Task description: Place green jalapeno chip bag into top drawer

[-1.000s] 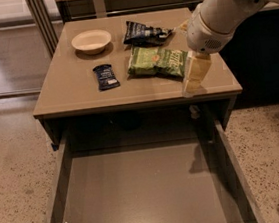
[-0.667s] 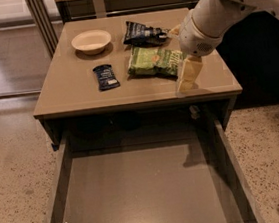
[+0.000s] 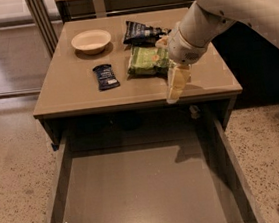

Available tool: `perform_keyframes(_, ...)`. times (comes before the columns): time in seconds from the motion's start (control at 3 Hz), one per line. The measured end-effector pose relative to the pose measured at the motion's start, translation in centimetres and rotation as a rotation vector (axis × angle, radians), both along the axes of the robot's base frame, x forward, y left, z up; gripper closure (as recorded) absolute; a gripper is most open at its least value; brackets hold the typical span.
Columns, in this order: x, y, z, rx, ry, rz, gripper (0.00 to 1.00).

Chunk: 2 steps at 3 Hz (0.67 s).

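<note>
Camera view, left to right: a bowl [image 3: 91, 41] and a dark blue bar packet [image 3: 106, 76] sit on the table [image 3: 72, 98], then the green jalapeno chip bag [image 3: 146, 61] lies flat near mid-table, its long axis seemingly running across, its right end hidden by the wrist. The gripper [image 3: 173, 87] hangs just right of it and nearer the front edge, holding nothing, its fingers spread. Reaching the bag likely means moving left and back, with the top drawer [image 3: 62, 182] open below.

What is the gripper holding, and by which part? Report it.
Nothing. The gripper hangs bare at the front edge of the tan table, beside the crinkly light-green foil chip bag, which lies flat on it.
</note>
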<state>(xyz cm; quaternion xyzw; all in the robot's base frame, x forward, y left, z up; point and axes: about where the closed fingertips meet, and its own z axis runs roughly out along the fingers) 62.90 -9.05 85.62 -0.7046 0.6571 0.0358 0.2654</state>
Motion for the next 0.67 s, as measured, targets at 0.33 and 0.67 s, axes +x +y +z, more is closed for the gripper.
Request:
perform_keyframes(0.33,1.38,0.66,-1.55,-0.075,-0.041,-0.018,0.0)
perform_keyframes(0.67,2.0,0.53,-1.44,-0.087,-0.039,-0.018,0.0)
